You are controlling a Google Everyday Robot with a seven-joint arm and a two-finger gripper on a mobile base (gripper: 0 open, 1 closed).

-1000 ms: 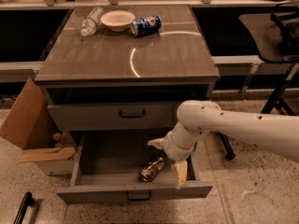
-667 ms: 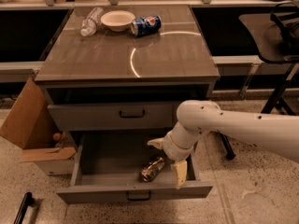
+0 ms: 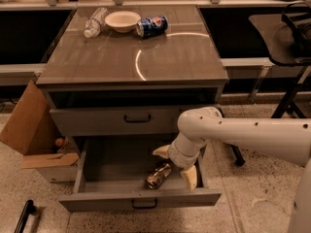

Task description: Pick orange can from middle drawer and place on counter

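The orange can [image 3: 158, 174], crushed and shiny, lies on the floor of the open middle drawer [image 3: 97, 169], near its front right. My gripper [image 3: 176, 165] reaches down into the drawer from the right on a white arm. Its two pale fingers [image 3: 190, 177] stand apart, one behind the can and one to its right, open and close around the can's right end. The counter [image 3: 112, 62] is the glossy grey-brown cabinet top with a curved bright reflection.
On the counter's far edge are a clear plastic bottle [image 3: 94, 23], a white bowl [image 3: 122, 21] and a blue Pepsi can [image 3: 151, 26]. The grey drawer above [image 3: 116, 119] is shut. A cardboard box [image 3: 34, 135] stands left of the cabinet. A chair [image 3: 286, 38] is at the right.
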